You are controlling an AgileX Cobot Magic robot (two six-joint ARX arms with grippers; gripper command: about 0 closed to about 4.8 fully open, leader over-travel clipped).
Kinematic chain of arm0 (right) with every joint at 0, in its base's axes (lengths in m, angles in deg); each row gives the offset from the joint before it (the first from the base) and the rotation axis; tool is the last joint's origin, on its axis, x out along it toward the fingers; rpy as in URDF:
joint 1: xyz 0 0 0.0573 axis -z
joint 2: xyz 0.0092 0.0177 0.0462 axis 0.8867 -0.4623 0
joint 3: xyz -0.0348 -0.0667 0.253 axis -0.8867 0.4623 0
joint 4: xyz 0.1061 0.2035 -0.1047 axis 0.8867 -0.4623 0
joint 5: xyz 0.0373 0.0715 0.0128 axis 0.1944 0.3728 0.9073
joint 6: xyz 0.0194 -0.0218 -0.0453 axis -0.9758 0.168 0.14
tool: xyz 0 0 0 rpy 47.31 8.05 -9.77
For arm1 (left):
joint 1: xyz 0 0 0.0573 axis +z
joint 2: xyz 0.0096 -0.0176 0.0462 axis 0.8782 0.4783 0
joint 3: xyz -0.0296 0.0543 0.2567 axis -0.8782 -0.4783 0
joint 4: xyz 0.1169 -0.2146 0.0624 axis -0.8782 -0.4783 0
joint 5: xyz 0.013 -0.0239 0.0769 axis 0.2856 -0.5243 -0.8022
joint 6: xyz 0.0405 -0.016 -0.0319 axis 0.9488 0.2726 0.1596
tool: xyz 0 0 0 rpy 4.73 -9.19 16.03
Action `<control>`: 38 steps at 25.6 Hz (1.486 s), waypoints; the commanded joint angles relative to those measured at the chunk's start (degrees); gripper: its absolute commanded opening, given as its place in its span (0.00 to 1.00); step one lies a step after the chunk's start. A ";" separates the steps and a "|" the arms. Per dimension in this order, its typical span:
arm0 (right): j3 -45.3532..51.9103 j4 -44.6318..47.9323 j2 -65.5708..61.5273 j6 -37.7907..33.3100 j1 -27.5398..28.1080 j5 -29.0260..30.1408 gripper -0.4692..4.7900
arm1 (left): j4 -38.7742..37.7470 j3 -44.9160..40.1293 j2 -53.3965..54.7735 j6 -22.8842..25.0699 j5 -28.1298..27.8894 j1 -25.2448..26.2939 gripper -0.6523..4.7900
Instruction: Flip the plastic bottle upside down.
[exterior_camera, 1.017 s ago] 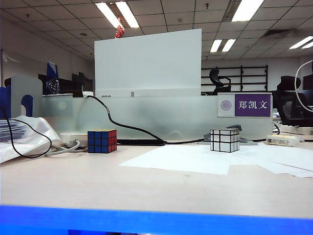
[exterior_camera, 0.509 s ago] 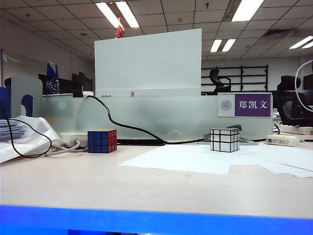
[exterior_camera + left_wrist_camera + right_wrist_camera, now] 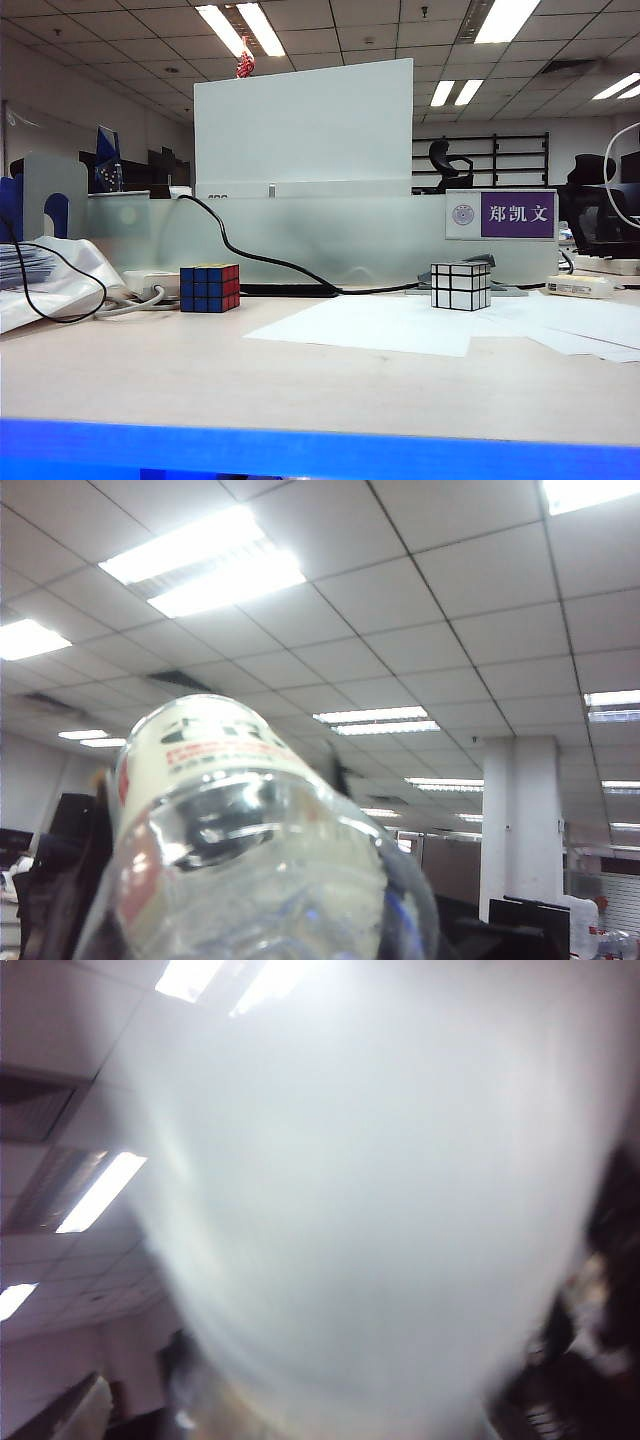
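Note:
The plastic bottle (image 3: 250,830) fills the lower part of the left wrist view. It is clear, with a white label with red print near its far end, and it points up at the ceiling. My left gripper (image 3: 250,925) is shut on it, with dark fingers (image 3: 60,880) showing on both sides of its body. The bottle's cap is hidden. In the right wrist view a blurred whitish mass (image 3: 380,1210) covers nearly everything, and my right gripper's jaws cannot be made out. Neither arm nor the bottle appears in the exterior view.
On the desk a coloured puzzle cube (image 3: 209,288) stands at the left and a silver mirror cube (image 3: 460,286) at the right. White paper sheets (image 3: 400,325) lie between them. A black cable (image 3: 240,255) runs along the frosted divider (image 3: 300,235).

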 commanded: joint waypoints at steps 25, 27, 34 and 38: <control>15.41 -29.03 36.04 12.02 36.20 37.44 0.07 | -59.78 56.33 67.30 39.17 30.69 0.09 0.11; 20.35 -30.10 39.08 12.02 39.74 37.99 0.07 | -66.55 59.04 70.23 44.65 26.36 -0.66 0.11; 38.05 -47.12 47.36 24.09 50.38 30.86 0.07 | -100.39 62.90 76.78 71.10 -8.74 -8.37 0.11; 38.14 -68.59 48.09 41.97 49.24 17.77 0.07 | -102.86 62.90 77.18 72.76 -17.70 -11.52 0.11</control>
